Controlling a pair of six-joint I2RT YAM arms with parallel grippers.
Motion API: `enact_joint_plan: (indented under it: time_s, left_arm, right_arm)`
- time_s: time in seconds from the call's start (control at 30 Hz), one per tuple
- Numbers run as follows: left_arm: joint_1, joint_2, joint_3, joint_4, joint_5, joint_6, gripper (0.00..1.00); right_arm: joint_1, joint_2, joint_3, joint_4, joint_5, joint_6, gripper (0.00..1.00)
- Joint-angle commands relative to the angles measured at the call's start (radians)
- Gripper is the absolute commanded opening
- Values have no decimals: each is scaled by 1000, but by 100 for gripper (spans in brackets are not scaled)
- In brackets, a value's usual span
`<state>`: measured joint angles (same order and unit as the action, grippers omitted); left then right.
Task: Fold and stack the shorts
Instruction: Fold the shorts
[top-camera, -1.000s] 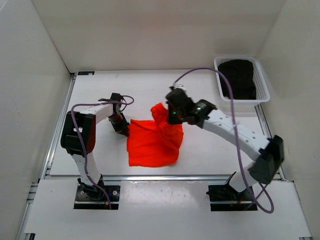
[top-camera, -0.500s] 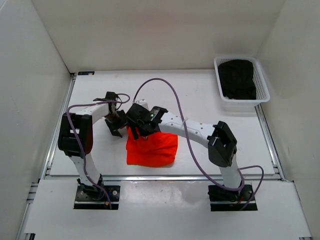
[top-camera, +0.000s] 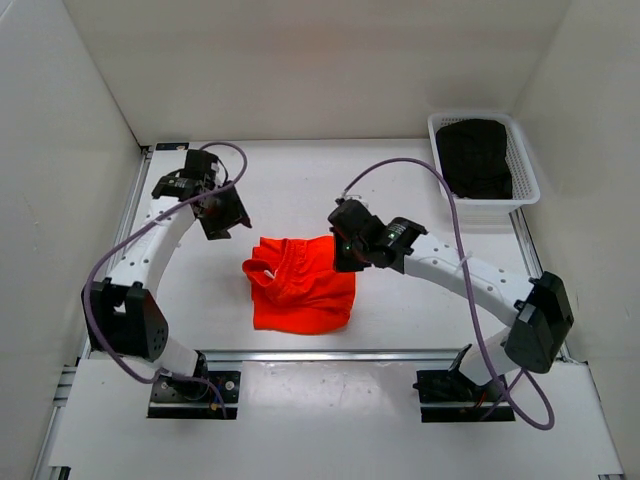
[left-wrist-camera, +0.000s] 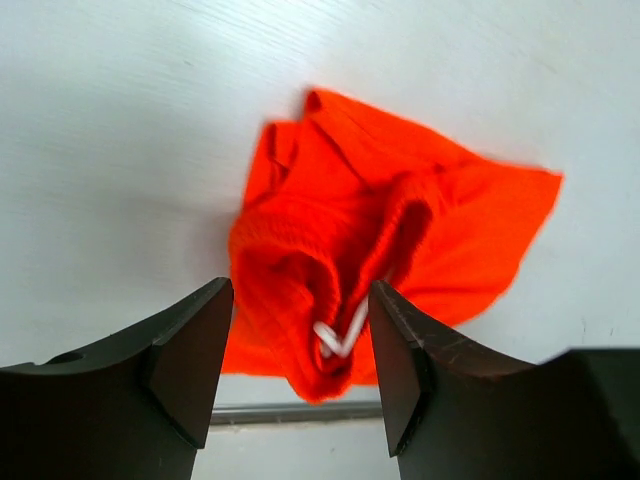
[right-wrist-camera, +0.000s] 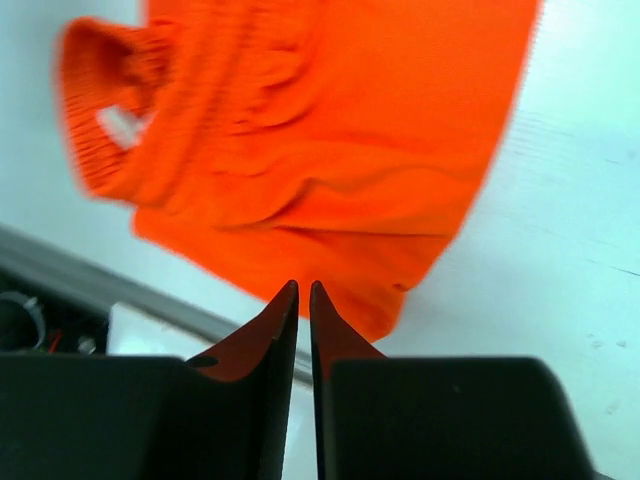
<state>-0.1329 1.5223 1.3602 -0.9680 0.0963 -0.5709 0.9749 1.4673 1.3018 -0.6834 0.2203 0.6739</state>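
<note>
The orange-red shorts (top-camera: 305, 290) lie crumpled and partly folded on the white table, the gathered waistband (top-camera: 262, 270) bunched at their left. Its white drawstring (left-wrist-camera: 338, 337) shows in the left wrist view. My left gripper (top-camera: 224, 220) hovers open behind and to the left of the shorts, holding nothing; its fingers (left-wrist-camera: 195, 350) frame the cloth below. My right gripper (top-camera: 341, 260) hangs over the right edge of the shorts (right-wrist-camera: 330, 150), its jaws shut with nothing between them. In its own view the right gripper (right-wrist-camera: 304, 286) is clear of the fabric.
A white basket (top-camera: 520, 165) holding dark folded clothes (top-camera: 475, 155) stands at the back right corner. White walls close in the table on three sides. A metal rail (top-camera: 320, 353) runs along the near edge, just in front of the shorts.
The right arm carried part of the cloth across to the left, let go and drew back right, jaws shut. The left gripper released the shorts and rose toward the back left, now open.
</note>
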Motion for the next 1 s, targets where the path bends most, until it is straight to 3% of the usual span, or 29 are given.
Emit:
enact_joint_plan:
  time_s: [0.0, 0.1, 0.27, 0.43, 0.5, 0.63, 0.67, 0.93, 0.97]
  left_arm:
    - [-95, -39, -6, -34, 16, 19, 68]
    - [-221, 28, 69, -34, 7, 19, 70]
    - [-347, 211, 160, -73, -91, 31, 96]
    - [-370, 358, 197, -74, -102, 42, 93]
    - [-370, 378, 208, -60, -64, 42, 86]
    - [-370, 354, 220, -51, -40, 51, 18]
    - [-370, 339, 220, -61, -40, 39, 10]
    - [-306, 90, 7, -80, -63, -47, 10]
    - [-306, 66, -22, -71, -63, -63, 18]
  right_arm:
    - [-51, 16, -44, 61, -88, 52, 13]
    - [-111, 34, -53, 70, -127, 75, 13]
    - [-189, -10, -111, 70, -156, 75, 13]
    - [-241, -97, -188, 61, -156, 75, 13]
    - [-263, -131, -217, 50, -147, 84, 13]
    - [-284, -174, -240, 28, -136, 84, 13]
    - [-285, -174, -240, 19, -127, 84, 13]
    - [-303, -194, -219, -1, -107, 59, 13]
    - [-303, -194, -219, -1, -107, 50, 13]
